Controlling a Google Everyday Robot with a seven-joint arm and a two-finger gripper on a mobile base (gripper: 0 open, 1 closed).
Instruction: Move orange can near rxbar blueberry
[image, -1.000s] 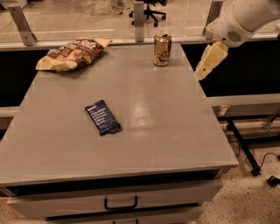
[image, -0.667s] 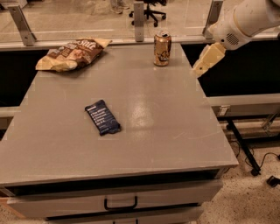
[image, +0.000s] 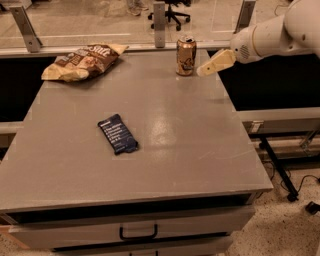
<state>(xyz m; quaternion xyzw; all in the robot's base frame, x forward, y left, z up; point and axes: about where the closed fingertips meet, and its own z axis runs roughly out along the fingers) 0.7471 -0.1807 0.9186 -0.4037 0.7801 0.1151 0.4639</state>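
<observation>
The orange can (image: 185, 56) stands upright at the far edge of the grey table (image: 165, 150), right of centre. The rxbar blueberry (image: 118, 134), a flat dark-blue wrapper with white text, lies on the table left of centre, well in front of the can. My gripper (image: 204, 70) reaches in from the right on a white arm; its cream fingertips are just right of the can's lower half, close to it, and I cannot tell whether they touch it.
A brown-and-yellow chip bag (image: 82, 61) lies at the far left of the table. A glass partition with metal posts (image: 159, 17) runs behind the table. A drawer with a black handle (image: 138, 233) is below the front edge.
My gripper has moved left and slightly down, from well off the table's right edge to right beside the can. The can, bar and bag have not moved.
</observation>
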